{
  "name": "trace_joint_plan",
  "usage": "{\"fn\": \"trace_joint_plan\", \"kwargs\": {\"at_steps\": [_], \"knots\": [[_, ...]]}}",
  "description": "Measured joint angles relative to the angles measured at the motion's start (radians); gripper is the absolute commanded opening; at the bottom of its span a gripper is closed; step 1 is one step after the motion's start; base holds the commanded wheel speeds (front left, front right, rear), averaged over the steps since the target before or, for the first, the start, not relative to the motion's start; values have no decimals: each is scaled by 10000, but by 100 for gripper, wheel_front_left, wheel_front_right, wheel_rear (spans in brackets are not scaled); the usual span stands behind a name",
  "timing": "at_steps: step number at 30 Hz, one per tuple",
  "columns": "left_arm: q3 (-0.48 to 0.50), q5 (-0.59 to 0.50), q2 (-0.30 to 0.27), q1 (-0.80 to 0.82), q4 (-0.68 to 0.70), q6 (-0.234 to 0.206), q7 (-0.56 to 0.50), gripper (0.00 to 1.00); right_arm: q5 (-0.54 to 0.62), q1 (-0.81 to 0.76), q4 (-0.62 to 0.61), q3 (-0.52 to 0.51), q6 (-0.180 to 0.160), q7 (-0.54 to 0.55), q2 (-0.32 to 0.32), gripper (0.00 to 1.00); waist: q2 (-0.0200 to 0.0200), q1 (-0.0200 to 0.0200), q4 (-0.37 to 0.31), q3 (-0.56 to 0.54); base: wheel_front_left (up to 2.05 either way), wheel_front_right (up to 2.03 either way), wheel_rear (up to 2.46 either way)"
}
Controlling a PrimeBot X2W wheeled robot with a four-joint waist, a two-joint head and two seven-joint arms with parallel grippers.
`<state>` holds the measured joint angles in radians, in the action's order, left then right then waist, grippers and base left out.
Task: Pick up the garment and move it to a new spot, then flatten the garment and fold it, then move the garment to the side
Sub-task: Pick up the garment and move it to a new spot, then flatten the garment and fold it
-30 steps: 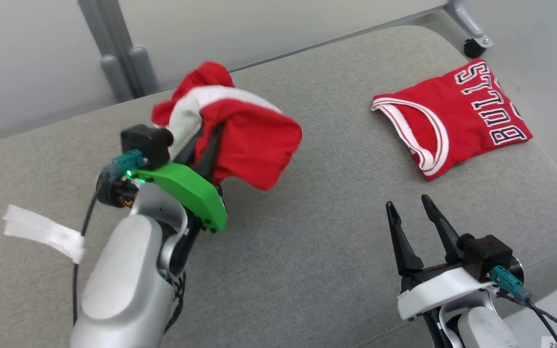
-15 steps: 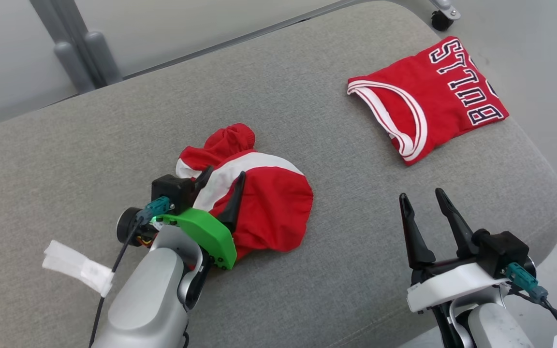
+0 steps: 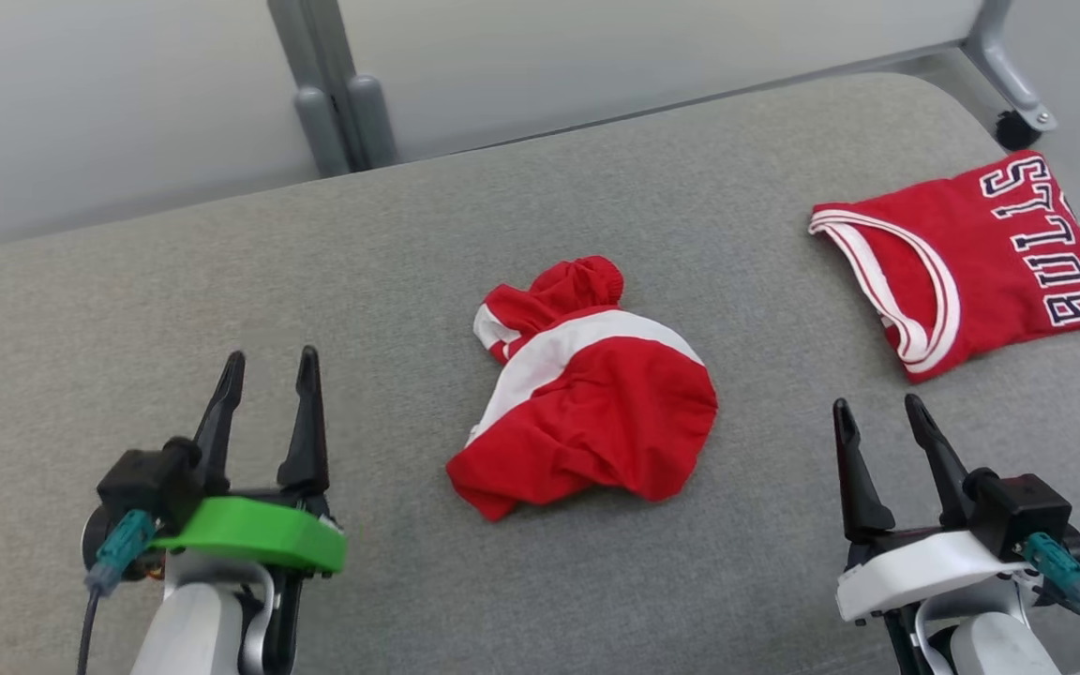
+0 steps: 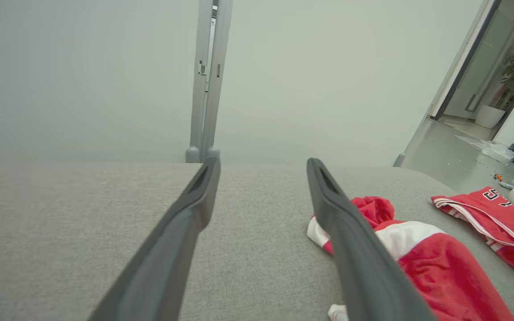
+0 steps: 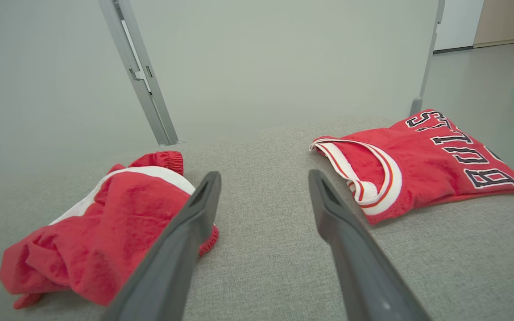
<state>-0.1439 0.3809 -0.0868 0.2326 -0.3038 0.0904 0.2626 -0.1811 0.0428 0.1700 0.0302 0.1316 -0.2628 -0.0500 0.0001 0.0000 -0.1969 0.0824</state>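
The garment (image 3: 587, 403) is a crumpled red piece with a white stripe, lying in a heap at the middle of the grey padded table (image 3: 221, 281). It also shows at the lower right of the left wrist view (image 4: 440, 263) and at the left of the right wrist view (image 5: 101, 232). My left gripper (image 3: 268, 366) stands open at the lower left, well clear of the heap, nothing between its fingers. My right gripper (image 3: 875, 412) is open at the lower right, to the right of the garment and apart from it.
A folded red jersey (image 3: 971, 253) with white trim and "BULLS" lettering lies flat at the table's far right, also in the right wrist view (image 5: 422, 160). Grey metal posts (image 3: 334, 94) stand behind the table's back edge. The table's right edge curves away near the jersey.
My left gripper opened and let go of the garment, which dropped into a heap on the table. The left arm then drew back to the lower left. The camera has shifted too.
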Motion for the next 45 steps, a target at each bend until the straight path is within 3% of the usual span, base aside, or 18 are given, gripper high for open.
{"fn": "trace_joint_plan", "kwargs": {"at_steps": [8,15,34,37,45], "knots": [[1319,-640,161,-1534,537,284,-2,100,15,-44,686,-272,0,0,-40,100,0,0,1075,-553,0,0,0],[1609,-895,261,-2306,663,368,-2,100,-29,-123,1338,-318,0,2,-35,100,0,0,1576,-982,0,0,0],[1427,-794,261,-2669,922,374,0,100,-86,57,1636,-234,-2,0,-50,100,0,0,1589,-951,0,0,0],[1398,-792,261,-2669,938,374,-2,100,-105,456,1902,-190,0,48,-299,100,0,0,1602,-915,0,0,0],[1070,-792,270,-2608,978,376,-2,100,-571,2466,3390,-742,-4,2464,-744,100,0,0,1784,-729,0,0,0]]}}
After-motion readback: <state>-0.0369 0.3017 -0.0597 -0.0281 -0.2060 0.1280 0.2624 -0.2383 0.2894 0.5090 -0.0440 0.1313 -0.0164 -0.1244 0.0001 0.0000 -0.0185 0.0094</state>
